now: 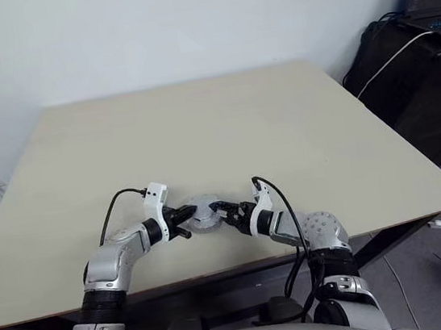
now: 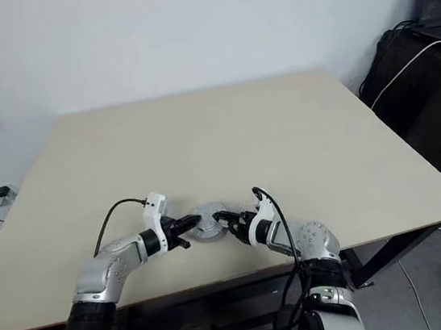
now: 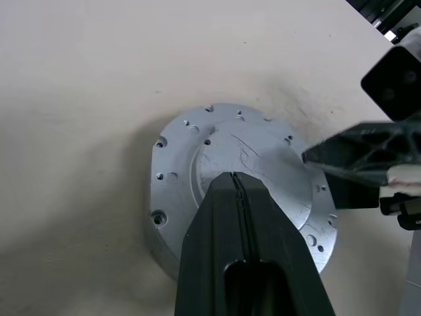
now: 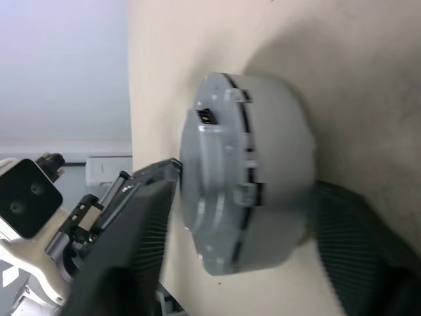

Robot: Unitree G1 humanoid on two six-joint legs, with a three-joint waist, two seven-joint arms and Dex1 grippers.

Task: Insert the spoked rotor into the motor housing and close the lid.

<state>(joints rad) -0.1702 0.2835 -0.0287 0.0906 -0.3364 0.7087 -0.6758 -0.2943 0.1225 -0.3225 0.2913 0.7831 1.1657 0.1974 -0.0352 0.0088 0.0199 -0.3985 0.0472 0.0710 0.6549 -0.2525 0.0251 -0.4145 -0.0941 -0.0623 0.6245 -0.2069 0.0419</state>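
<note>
Tools meet at the near tabletop (image 1: 295, 114) edge: left tool (image 3: 235, 186) pinched shut, pressing on the lid (image 3: 263, 164); right tool (image 4: 240, 217) straddles the closed motor housing (image 4: 276, 171), jaws part-open. Risk: uneven squeeze skews the lid or slides the housing away.

Left end effector (image 1: 189, 219) closed, right end effector (image 1: 225, 211) parted.

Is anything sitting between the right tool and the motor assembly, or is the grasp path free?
Nothing visible stands between them. The right tool is open, with its fingers on either side of the round silver motor assembly on the table. The left tool is shut, its tips over the assembly's top face.
</note>
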